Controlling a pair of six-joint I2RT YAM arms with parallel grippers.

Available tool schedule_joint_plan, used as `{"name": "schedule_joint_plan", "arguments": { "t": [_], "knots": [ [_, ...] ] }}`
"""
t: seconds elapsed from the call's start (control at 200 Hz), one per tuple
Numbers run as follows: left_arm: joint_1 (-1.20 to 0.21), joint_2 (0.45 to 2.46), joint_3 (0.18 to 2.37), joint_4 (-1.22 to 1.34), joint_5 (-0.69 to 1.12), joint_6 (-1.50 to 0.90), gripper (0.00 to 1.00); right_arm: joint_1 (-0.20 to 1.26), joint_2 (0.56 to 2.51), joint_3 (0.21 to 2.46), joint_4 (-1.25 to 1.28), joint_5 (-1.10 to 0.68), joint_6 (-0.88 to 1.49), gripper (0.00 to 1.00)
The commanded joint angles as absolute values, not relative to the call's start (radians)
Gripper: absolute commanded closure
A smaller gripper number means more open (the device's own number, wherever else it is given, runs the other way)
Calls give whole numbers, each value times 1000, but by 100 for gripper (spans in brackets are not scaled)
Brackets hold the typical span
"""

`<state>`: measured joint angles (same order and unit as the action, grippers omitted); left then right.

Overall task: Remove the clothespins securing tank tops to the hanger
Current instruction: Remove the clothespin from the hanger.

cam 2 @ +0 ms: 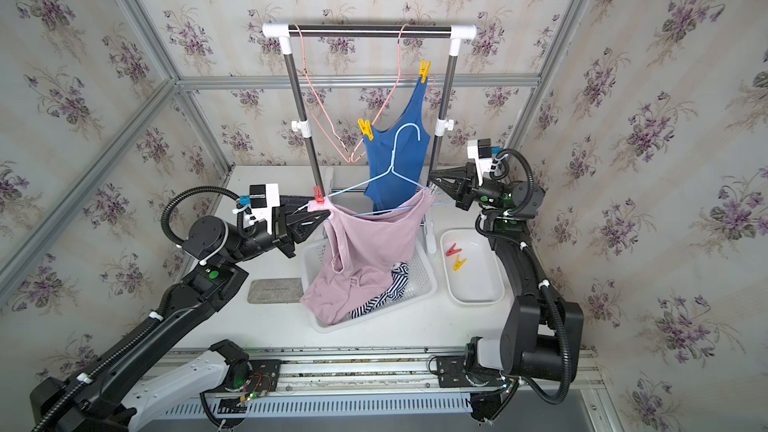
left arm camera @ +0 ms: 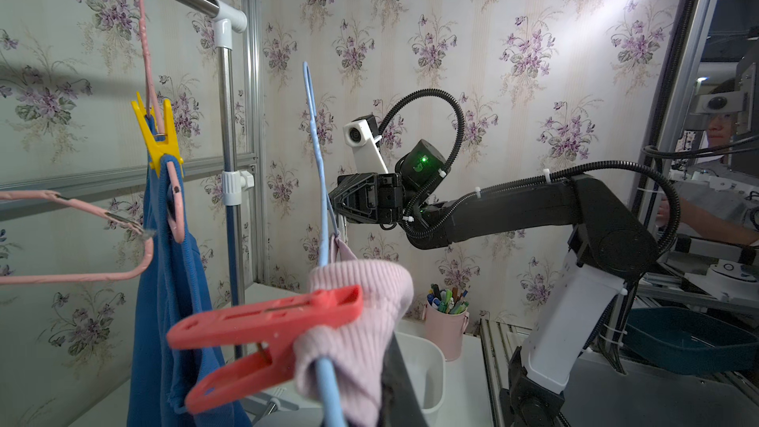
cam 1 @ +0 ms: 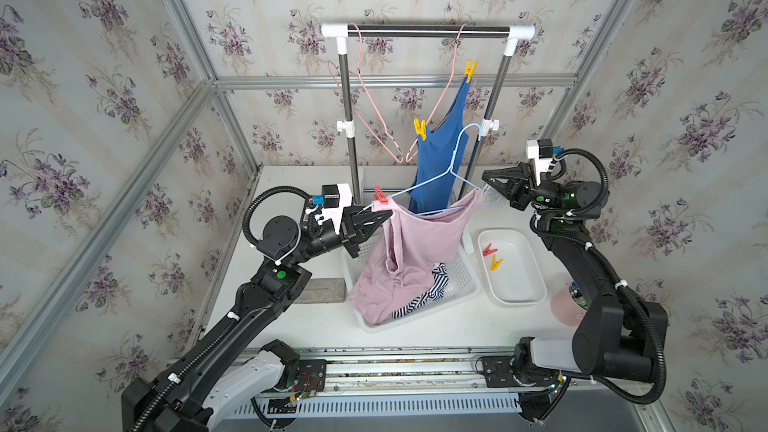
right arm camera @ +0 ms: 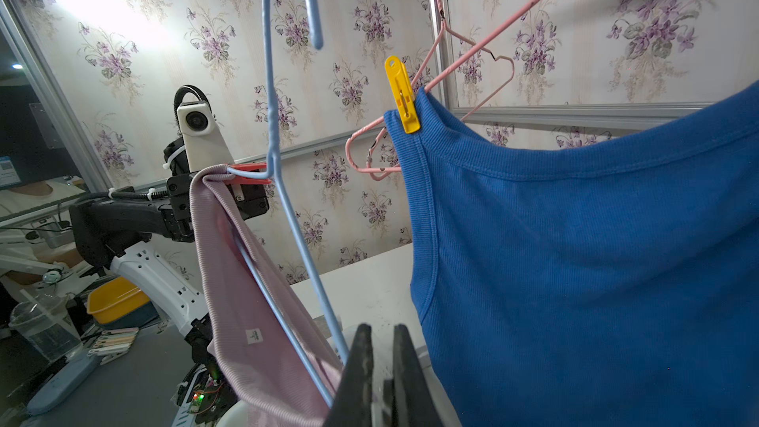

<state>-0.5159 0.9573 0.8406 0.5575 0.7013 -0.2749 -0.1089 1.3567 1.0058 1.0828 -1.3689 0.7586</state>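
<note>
A dusty pink tank top (cam 1: pixel 407 251) hangs from a light blue hanger (cam 1: pixel 453 168) held off the rack between both arms. My left gripper (cam 1: pixel 388 214) (left arm camera: pixel 369 412) is shut on the hanger's left end, right beside the red clothespin (cam 1: pixel 379 195) (left arm camera: pixel 263 334) clamping the pink strap. My right gripper (cam 1: pixel 486 187) (right arm camera: pixel 380 334) is shut at the hanger's right end, where a pale grey clothespin (cam 1: pixel 484 193) shows at its fingertips. A bright blue tank top (cam 1: pixel 436 160) is pinned to a pink hanger (cam 1: pixel 440 105) by two yellow clothespins (cam 1: pixel 420 128) (cam 1: pixel 470 70). The striped tank top (cam 1: pixel 432 288) lies in a basket.
The white basket (cam 1: pixel 461 280) sits under the pink top. A white tray (cam 1: pixel 515 284) at the right holds a red (cam 1: pixel 489 250) and a yellow clothespin (cam 1: pixel 496 263). An empty pink hanger (cam 1: pixel 365 97) hangs on the rack (cam 1: pixel 428 31). A pink pen cup (cam 1: pixel 565 305) stands far right.
</note>
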Motion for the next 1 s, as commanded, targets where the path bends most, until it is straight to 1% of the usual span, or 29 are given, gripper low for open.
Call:
{"name": "schedule_joint_plan", "arguments": {
  "t": [0.0,0.175,0.33,0.54,0.639,0.849,0.994],
  "knots": [
    [-517,955,824,626,707,-289,100,-112,1344,1044,970,-1340,654,100],
    [-518,946,804,629,709,-289,100,-123,1341,1108,924,-1303,634,100],
    [-518,932,788,629,678,-285,100,-127,1324,1114,903,-1273,629,100],
    [-518,899,774,626,635,-285,100,-130,1223,1076,688,-1183,488,100],
    [-518,874,759,626,593,-280,100,-132,1163,1045,613,-1119,448,100],
    [-518,854,751,606,538,-255,100,-132,1006,1020,384,-887,348,100],
    [-518,854,747,604,511,-242,100,-131,922,1009,271,-801,336,100]
  ]
}}
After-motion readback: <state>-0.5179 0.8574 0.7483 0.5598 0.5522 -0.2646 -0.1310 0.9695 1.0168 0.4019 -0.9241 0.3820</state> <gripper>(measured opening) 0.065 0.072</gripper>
